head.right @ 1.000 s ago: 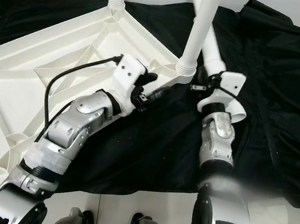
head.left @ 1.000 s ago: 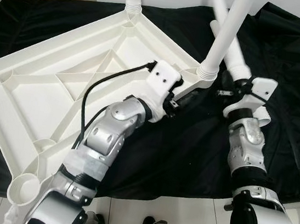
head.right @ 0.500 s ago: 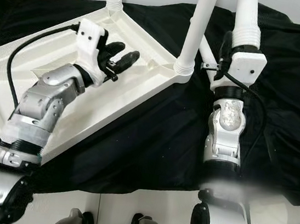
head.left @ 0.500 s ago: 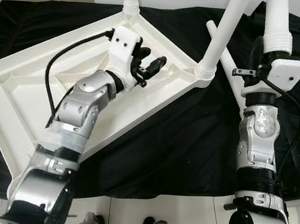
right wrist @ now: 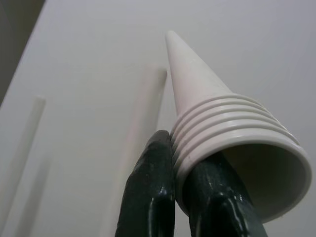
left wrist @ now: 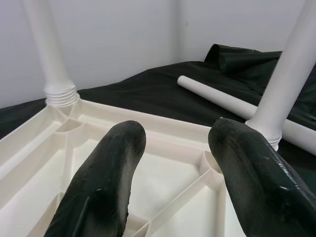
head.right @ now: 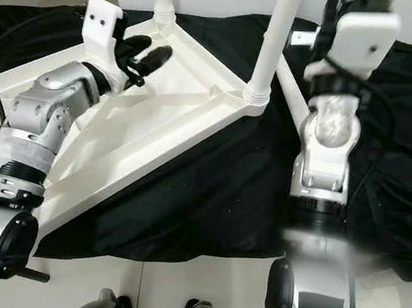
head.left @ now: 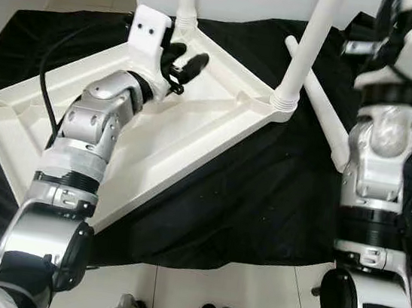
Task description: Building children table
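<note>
The right gripper [right wrist: 170,197] is clamped on the threaded end of a white table leg [right wrist: 217,128], raised high above the black cloth [head.left: 260,207]. The leg looks light, stiff and smooth, likely slippery plastic, so the ribbed collar gives the surest hold. The left gripper [left wrist: 173,163] hovers with fingers wide apart, holding nothing, over the far corner of the upturned tabletop [head.left: 195,122]. Two legs [head.left: 311,46] stand screwed in; another leg [head.left: 325,116] lies on the cloth beside the table's right corner.
</note>
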`<state>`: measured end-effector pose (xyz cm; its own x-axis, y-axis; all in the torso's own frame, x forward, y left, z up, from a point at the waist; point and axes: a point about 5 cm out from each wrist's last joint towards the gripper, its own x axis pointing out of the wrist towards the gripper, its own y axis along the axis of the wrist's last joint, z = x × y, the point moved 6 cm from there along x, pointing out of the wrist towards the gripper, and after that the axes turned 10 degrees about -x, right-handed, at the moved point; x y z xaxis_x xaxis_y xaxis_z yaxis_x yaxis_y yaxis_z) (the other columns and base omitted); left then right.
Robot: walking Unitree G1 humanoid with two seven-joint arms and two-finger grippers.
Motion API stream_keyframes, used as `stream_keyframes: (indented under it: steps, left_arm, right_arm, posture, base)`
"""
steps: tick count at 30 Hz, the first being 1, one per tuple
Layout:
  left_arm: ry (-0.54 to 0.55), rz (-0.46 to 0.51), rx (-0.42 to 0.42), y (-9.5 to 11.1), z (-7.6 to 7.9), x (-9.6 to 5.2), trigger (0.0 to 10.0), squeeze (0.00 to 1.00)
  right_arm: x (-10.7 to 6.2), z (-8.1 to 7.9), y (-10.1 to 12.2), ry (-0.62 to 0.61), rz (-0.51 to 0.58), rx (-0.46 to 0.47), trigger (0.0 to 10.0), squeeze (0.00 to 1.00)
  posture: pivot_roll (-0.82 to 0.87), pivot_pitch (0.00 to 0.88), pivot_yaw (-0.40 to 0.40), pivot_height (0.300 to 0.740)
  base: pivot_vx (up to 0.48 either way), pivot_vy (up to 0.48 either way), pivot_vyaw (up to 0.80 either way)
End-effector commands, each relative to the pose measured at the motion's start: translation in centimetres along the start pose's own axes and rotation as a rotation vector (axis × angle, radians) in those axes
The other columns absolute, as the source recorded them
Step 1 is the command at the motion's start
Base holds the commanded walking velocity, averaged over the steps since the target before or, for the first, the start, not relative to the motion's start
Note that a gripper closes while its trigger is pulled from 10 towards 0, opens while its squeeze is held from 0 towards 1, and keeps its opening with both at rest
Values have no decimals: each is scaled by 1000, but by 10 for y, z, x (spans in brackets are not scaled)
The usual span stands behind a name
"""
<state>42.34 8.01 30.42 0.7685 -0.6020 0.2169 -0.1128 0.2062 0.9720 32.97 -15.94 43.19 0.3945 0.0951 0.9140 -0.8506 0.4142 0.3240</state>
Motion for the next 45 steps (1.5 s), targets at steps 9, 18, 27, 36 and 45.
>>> stream_keyframes:
  steps: [9, 18, 27, 36, 45]
  left_arm:
    - [-24, 7, -15, 3, -4, 2, 10000, 0]
    - [-101, 39, -157, 16, -5, -8, 10000, 1000]
    - [-177, 46, -264, 30, -9, -20, 10000, 1000]
    - [-289, 44, -473, 36, 10, -17, 10000, 0]
    - [-414, 38, -650, 36, 37, -13, 10000, 0]
  right_arm:
    - [14, -11, 54, 70, 207, -58, 10000, 0]
    - [-31, -47, 15, 204, 23, 8, 10000, 0]
    - [-101, -64, -21, 318, -201, 1, 10000, 0]
    - [-133, -93, -25, 430, -282, 74, 10000, 0]
    - [-153, -120, -20, 554, -286, 121, 10000, 0]
  posture:
    - [-111, 88, 60, 740]
    - [-97, 88, 32, 740]
    - [-88, 86, 19, 740]
    - [-92, 82, 20, 740]
    - [-85, 81, 14, 740]
  base:
    - [0, 0, 0]
    - [0, 0, 0]
    - [0, 0, 0]
    - [0, 0, 0]
    - [0, 0, 0]
